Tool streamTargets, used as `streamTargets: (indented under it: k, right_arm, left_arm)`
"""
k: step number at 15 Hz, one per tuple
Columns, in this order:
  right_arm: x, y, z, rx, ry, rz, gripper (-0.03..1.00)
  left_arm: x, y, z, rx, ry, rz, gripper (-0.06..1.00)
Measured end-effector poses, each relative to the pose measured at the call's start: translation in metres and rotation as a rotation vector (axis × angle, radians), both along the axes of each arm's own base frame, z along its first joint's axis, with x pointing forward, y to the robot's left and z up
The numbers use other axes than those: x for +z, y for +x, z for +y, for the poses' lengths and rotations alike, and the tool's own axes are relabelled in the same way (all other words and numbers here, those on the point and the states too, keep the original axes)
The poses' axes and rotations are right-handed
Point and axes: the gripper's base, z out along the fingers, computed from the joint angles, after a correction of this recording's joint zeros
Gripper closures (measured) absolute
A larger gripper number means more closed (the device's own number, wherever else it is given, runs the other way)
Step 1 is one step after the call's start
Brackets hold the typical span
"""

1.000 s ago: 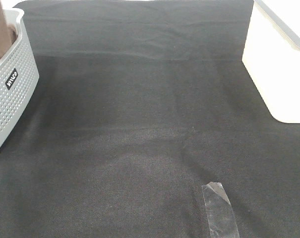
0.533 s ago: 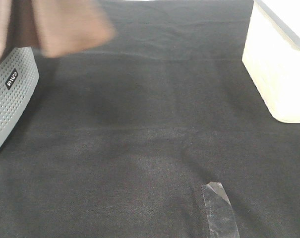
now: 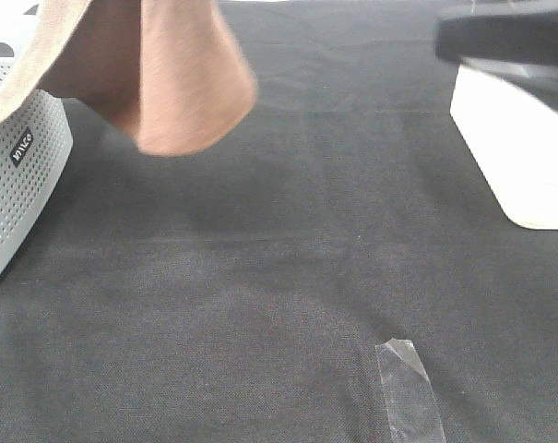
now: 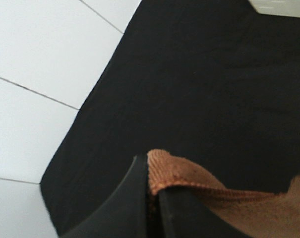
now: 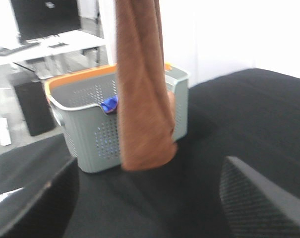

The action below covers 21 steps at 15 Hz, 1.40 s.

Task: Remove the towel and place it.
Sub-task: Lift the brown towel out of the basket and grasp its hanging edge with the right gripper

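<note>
basket [image 3: 20, 175]: grey plastic with rows of small holes and a small black label. It stands on the table at the far left of the high view. The right wrist view shows an orange rim and a blue thing [image 5: 110, 103] inside.
towel [image 3: 182, 83]: brown plush, lifted off the table. It hangs in a long fold above the basket and just to its right, with its lower end over the black cloth. It is blurred in the high view. Whether it touches the basket rim or the cloth I cannot tell.
left gripper [image 4: 152, 198]: out of the high view. In its own wrist view the two black fingers are pressed together, clamped on a stitched edge of the towel, which trails away from them.
tablecloth [image 3: 279, 258]: black and slightly creased, covering the whole table. The middle holds nothing but the tape.
tape [image 3: 408, 388]: a short clear strip stuck flat on the tablecloth, near the front edge and right of the middle.
right gripper [image 5: 150, 163]: the jaws stand wide apart with nothing between them. They sit high over the tablecloth, facing the hanging towel and the basket, well apart from both.
arm [image 3: 500, 41]: a dark blurred shape at the top right of the high view, in front of the top of the box.
box [image 3: 518, 148]: white, at the right edge, standing on the tablecloth.
</note>
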Motion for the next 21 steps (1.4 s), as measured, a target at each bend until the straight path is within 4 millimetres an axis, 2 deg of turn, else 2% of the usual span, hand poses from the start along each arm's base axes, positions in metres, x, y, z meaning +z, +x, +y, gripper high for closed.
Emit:
streamTargets:
  k: [1,4,6,9,13,15,19,21]
  right_arm:
    - [-0.004,0.015,0.01,0.047,0.006,0.026,0.21]
    - [-0.013,0.053,0.058,0.229,-0.046,0.052,0.21]
    - [-0.02,0.075,0.078,0.316,-0.119,0.072,0.21]
    - [-0.02,0.091,0.087,0.454,-0.194,0.084,0.21]
    - [-0.024,0.116,0.09,0.371,-0.228,0.071,0.21]
    - [-0.032,0.115,0.097,0.425,-0.218,0.094,0.21]
    - [-0.041,0.09,0.131,0.613,-0.246,0.108,0.21]
    - [-0.044,0.086,0.134,0.641,-0.277,0.133,0.24]
  left_arm:
    - [-0.001,-0.001,-0.002,-0.011,-0.012,0.013,0.94]
    - [-0.002,-0.003,-0.006,-0.076,0.003,0.027,0.94]
    - [-0.003,-0.004,-0.008,-0.126,0.047,0.016,0.94]
    - [-0.002,-0.005,-0.01,-0.161,0.065,0.002,0.94]
    - [-0.002,-0.006,-0.012,-0.2,0.073,-0.007,0.94]
    - [-0.001,-0.006,-0.013,-0.205,0.068,-0.018,0.94]
    - [0.003,-0.004,-0.015,-0.215,0.042,-0.065,0.94]
    - [0.003,-0.004,-0.014,-0.208,0.053,-0.065,0.94]
